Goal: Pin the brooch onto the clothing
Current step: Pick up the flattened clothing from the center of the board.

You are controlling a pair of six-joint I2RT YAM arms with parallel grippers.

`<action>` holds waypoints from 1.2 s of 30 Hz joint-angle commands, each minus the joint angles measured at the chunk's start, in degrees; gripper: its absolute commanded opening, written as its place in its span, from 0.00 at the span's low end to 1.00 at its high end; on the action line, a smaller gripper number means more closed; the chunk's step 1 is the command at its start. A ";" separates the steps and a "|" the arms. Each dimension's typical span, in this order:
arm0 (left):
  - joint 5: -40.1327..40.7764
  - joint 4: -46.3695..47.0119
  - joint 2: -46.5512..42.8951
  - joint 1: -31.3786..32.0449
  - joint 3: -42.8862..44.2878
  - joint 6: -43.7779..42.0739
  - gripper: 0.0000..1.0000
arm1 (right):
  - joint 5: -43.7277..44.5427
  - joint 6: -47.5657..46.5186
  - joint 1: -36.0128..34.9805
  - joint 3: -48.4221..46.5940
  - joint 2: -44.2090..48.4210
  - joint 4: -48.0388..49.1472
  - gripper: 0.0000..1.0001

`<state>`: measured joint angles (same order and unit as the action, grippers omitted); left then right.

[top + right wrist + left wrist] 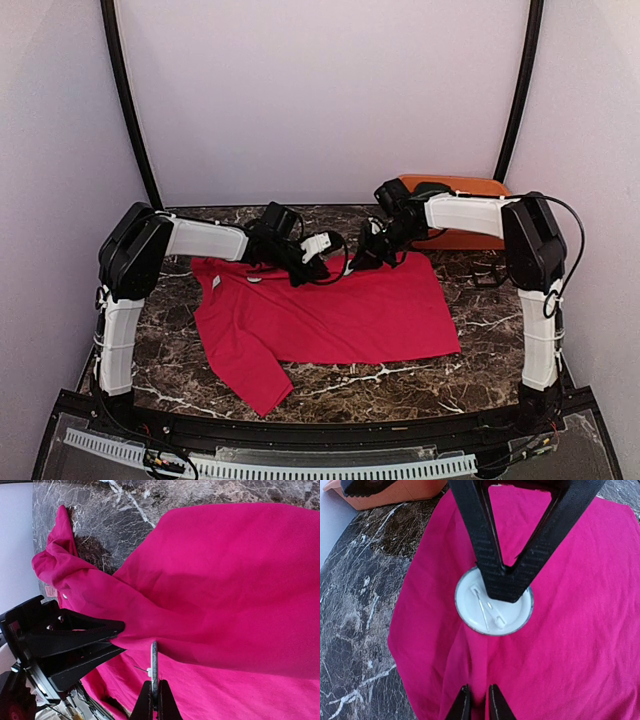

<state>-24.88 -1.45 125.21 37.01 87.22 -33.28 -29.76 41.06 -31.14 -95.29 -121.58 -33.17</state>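
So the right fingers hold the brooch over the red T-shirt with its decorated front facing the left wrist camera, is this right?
Not quite. The right fingers do hold the brooch over the red T-shirt, but the side facing the left wrist camera is its white back, with the pin. The left wrist view shows this.

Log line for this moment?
left pincer: slightly open at T-shirt fold | right pincer: shut on brooch | brooch: pin side showing, over T-shirt

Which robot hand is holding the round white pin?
The right hand, gripping the round white brooch by its edge. The left hand is slightly open at a fold of the red T-shirt.
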 commanded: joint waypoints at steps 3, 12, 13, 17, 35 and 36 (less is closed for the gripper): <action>-3.70 0.31 -2.33 0.15 -0.66 0.54 0.20 | 0.40 0.78 -0.33 -1.93 -1.77 -1.64 0.00; -3.21 1.16 -1.85 0.70 -1.09 -0.01 0.27 | -0.13 1.25 -0.32 -1.74 -1.73 -1.69 0.00; -2.84 1.09 -1.83 0.87 -1.13 -0.20 0.30 | -0.43 1.30 -0.33 -1.45 -1.40 -1.64 0.00; -1.81 0.91 -1.72 1.32 -1.34 -1.15 0.34 | -0.94 1.47 -0.31 0.13 0.29 -1.57 0.00; 6.29 4.18 -0.93 2.88 -2.32 -1.95 0.24 | -4.29 4.10 -0.13 6.70 3.71 2.98 0.00; 6.49 4.29 -0.93 2.84 -2.25 -1.92 0.24 | -4.38 4.26 -0.15 6.69 3.32 3.09 0.00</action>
<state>-20.05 1.96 125.19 39.55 85.97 -35.18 -33.30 44.07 -31.11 -89.08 -118.83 -32.21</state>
